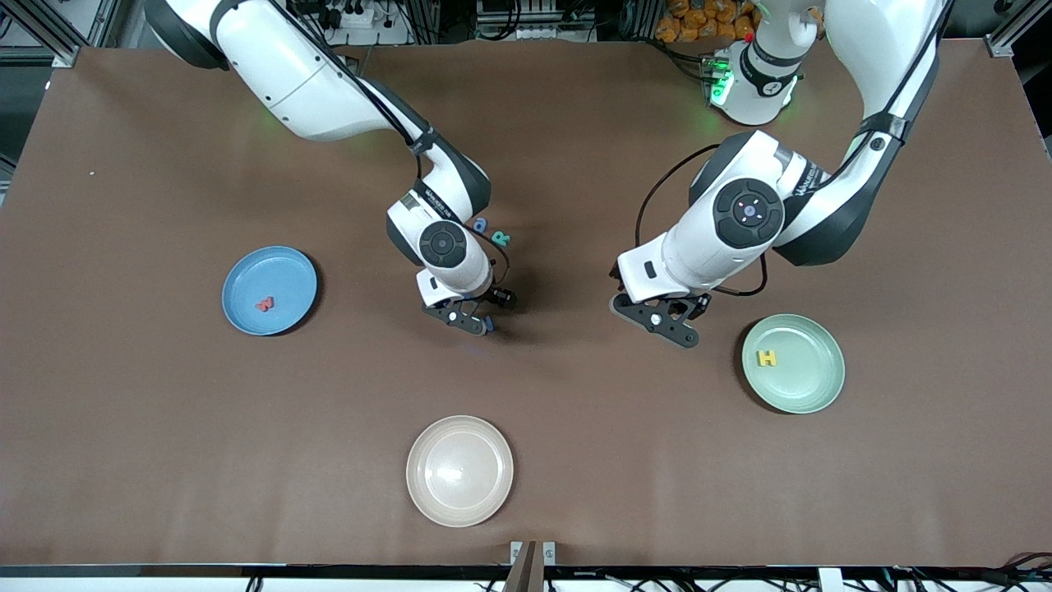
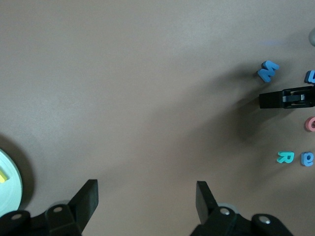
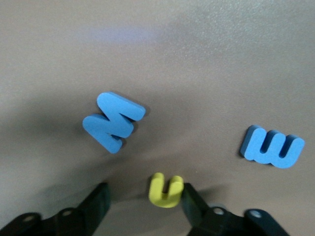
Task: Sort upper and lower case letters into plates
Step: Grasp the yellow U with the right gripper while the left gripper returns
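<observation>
The right pincer [image 3: 142, 204] is sitting low over the counter [image 1: 164, 427], fingers apart, a yellow u [image 3: 166, 190] lying between them and touching one finger. Two blue letters, a W [image 3: 112, 121] and an m [image 3: 271, 147], are lying just beside it. The arm is hiding most of this cluster from the front camera. The left pincer [image 2: 146, 199] is hanging open over bare counter near the mint plate [image 1: 809, 390], which is holding a yellow H [image 1: 767, 358]. The blue plate [image 1: 246, 308] is holding a red letter [image 1: 265, 304], too small to read.
</observation>
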You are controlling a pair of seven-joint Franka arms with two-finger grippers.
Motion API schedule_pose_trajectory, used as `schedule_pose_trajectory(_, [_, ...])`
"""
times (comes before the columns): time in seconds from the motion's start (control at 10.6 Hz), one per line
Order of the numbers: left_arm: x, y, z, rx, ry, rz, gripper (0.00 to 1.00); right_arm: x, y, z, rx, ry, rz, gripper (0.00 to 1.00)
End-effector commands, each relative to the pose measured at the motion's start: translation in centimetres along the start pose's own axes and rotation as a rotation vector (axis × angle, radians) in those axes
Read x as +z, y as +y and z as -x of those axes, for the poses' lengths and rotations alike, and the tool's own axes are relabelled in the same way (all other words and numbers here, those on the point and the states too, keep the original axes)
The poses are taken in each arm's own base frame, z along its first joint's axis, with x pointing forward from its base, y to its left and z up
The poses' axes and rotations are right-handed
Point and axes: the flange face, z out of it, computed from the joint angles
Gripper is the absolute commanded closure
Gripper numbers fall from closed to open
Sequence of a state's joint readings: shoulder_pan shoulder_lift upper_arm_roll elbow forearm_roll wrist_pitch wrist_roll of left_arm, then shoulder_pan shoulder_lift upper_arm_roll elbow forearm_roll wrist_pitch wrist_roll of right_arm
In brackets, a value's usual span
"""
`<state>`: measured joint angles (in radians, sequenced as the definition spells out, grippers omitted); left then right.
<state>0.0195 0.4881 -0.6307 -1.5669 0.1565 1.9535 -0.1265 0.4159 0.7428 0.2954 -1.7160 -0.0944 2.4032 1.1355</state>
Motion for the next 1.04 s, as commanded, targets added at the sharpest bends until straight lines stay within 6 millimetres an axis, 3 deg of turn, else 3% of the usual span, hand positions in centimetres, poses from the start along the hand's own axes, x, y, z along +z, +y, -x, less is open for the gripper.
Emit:
schedule_pose_trajectory(0.0, [-1.4, 0.3, 0.1, -0.019, 0.007, 0.007, 0.12, 0.9, 0.7, 0.6, 0.014, -0.006, 0.019, 0.74])
schedule_pose_trajectory(0.09, [-1.4, 0.3, 0.1, -0.020, 0.007, 0.008, 0.12, 0.9, 0.8, 0.6, 0.011, -0.005, 0.019, 0.92])
schedule_pose_trajectory(0.19, [-1.4, 0.3, 0.1, -0.018, 0.007, 0.008, 0.12, 0.8, 0.8, 0.5, 0.011, -0.004, 0.018, 1.00])
schedule_pose_trajectory(0.47, [-1.4, 1.0, 0.1, -0.013, 0.007, 0.021, 0.14, 0.6, 0.6, 0.5, 0.012, -0.003, 0.013, 1.00])
schedule_pose_trajectory(0.95, [-3.0, 4.1, -1.0, -0.093, 0.042, 0.069, 0.14, -5.4, 1.3, -2.3, 0.014, -0.064, 0.078, 1.00])
